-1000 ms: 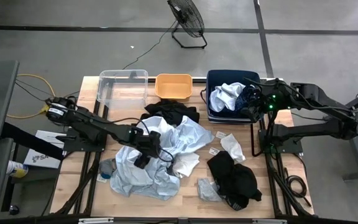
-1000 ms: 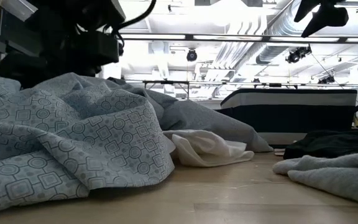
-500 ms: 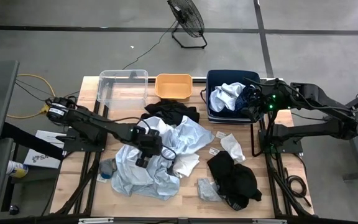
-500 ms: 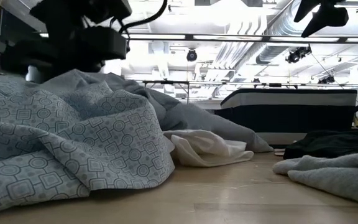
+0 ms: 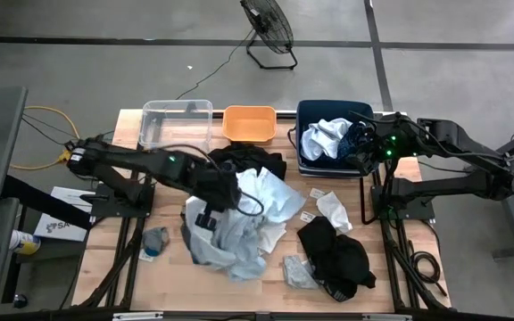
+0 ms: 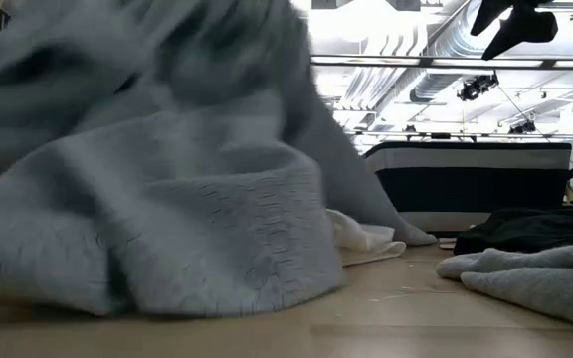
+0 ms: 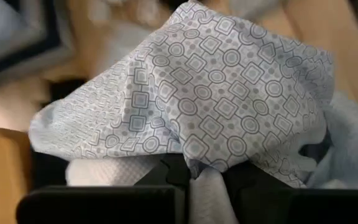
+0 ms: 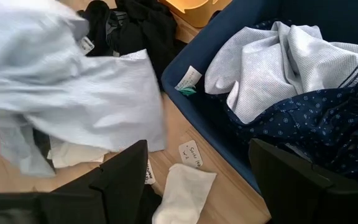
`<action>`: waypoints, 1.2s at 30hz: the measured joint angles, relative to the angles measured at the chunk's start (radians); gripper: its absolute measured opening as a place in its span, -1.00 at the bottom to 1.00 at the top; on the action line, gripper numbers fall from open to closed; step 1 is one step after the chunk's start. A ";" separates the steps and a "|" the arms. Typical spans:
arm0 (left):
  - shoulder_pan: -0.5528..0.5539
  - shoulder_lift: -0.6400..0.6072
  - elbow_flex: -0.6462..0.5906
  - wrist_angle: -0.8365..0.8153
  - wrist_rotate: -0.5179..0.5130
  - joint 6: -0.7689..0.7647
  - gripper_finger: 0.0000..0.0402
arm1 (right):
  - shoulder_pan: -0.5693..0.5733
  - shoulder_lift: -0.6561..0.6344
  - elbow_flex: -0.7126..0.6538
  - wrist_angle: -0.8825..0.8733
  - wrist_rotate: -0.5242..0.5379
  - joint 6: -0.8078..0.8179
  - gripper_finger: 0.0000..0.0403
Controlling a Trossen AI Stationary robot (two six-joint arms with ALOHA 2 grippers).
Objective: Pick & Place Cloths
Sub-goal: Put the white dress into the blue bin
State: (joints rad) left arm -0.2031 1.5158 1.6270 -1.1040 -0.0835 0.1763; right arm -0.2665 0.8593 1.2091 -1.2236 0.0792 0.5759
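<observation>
A large pale blue patterned cloth (image 5: pixel 239 223) is bunched up at the table's middle and fills the left of the low view (image 6: pixel 167 199). My left gripper (image 5: pixel 205 218) is shut on it, raised above the table. A black cloth (image 5: pixel 250 160) lies behind it and another black one (image 5: pixel 337 254) at the near right. White pieces (image 5: pixel 333 209) lie between them. A small grey-green piece (image 5: pixel 154 239) lies at the near left. My right gripper (image 8: pixel 210 186) hangs open by the navy bin (image 5: pixel 328 111), touching nothing. My left gripper pinches a gathered bunch of the pale blue cloth (image 7: pixel 205 173) between its two fingers, several layers. The fingers come slanting down from above. The cloth drapes over and below the fingers, and its lower folds (image 6: pixel 197 278) rest on the table.
A clear bin (image 5: pixel 177 120) and an orange bin (image 5: pixel 250 123) stand at the far edge. The navy bin holds a white cloth (image 8: pixel 272 62) and a navy dotted one (image 8: pixel 303 118). Paper tags (image 8: pixel 191 152) lie on the wood near it.
My left gripper has shut on the pale blue cloth and gone up. The cloth's left part has been drawn up and gathered toward the middle, leaving the grey-green piece in the open. Its right part stays on the table.
</observation>
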 joint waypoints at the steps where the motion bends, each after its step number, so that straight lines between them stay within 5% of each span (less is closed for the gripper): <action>1: 0.000 0.000 0.051 -0.028 -0.009 0.001 -0.87 | 0.000 0.000 0.000 0.000 0.000 -0.002 0.35; 9: 0.000 -0.001 0.405 -0.208 -0.017 -0.026 -0.87 | 0.000 0.000 0.000 0.001 0.000 -0.019 0.35; 15: 0.000 -0.002 0.577 -0.203 -0.174 0.012 -0.87 | 0.000 0.000 0.000 0.062 -0.006 -0.048 0.35; 19: 0.001 -0.003 0.604 -0.159 -0.338 0.062 -0.87 | 0.001 0.000 0.000 0.154 -0.030 -0.109 0.35; 24: 0.001 0.007 0.605 -0.108 -0.427 0.089 -0.87 | 0.037 0.000 0.000 0.331 -0.052 -0.189 0.35; 36: 0.080 0.059 0.604 -0.030 -0.422 0.052 -0.87 | 0.204 0.061 0.000 0.736 -0.056 -0.486 0.35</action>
State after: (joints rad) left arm -0.1236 1.5744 2.2311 -1.1335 -0.5053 0.2280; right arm -0.0621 0.9202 1.2091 -0.4871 0.0227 0.0902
